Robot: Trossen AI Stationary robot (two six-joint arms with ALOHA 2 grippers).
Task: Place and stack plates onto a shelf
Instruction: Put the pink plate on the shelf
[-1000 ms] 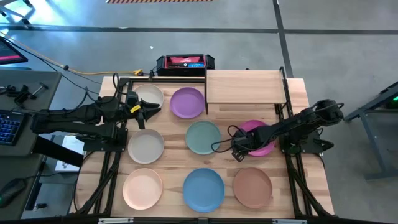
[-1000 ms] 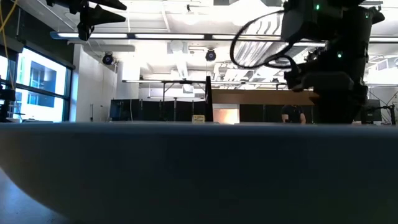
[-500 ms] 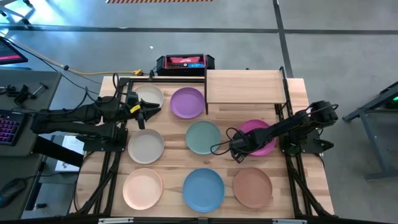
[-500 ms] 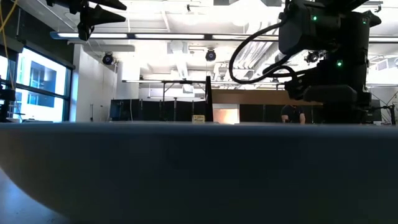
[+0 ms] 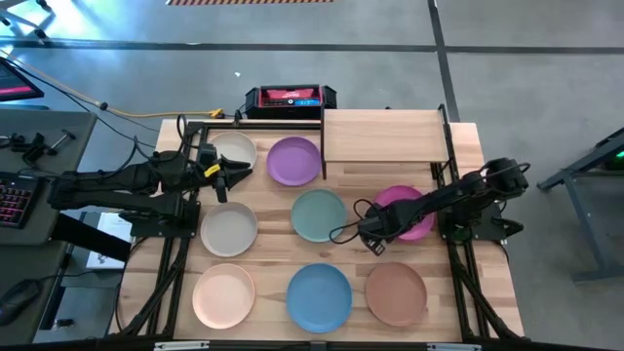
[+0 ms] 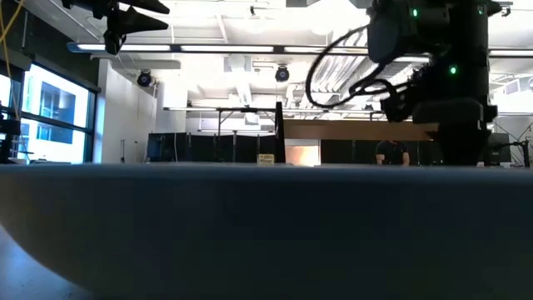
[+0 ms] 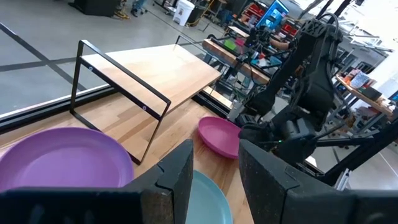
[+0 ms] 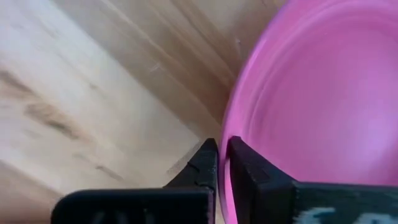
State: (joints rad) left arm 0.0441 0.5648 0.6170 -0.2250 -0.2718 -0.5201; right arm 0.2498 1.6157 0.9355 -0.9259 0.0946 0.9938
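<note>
A black box with a red and blue label (image 5: 291, 98) sits on the grey floor (image 5: 507, 88) just past the far edge of the big wooden table (image 5: 268, 207). A yellow cable (image 5: 132, 115) runs along the floor to the left of it. At the far left stands a desk with a keyboard (image 5: 14, 199) that has glowing keys. Some white papers (image 5: 109, 234) lie near the table's left side.

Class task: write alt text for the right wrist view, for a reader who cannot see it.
The right gripper is shut on the rim of the magenta plate, one finger outside and one inside. Pale slatted tabletop fills the rest.
</note>
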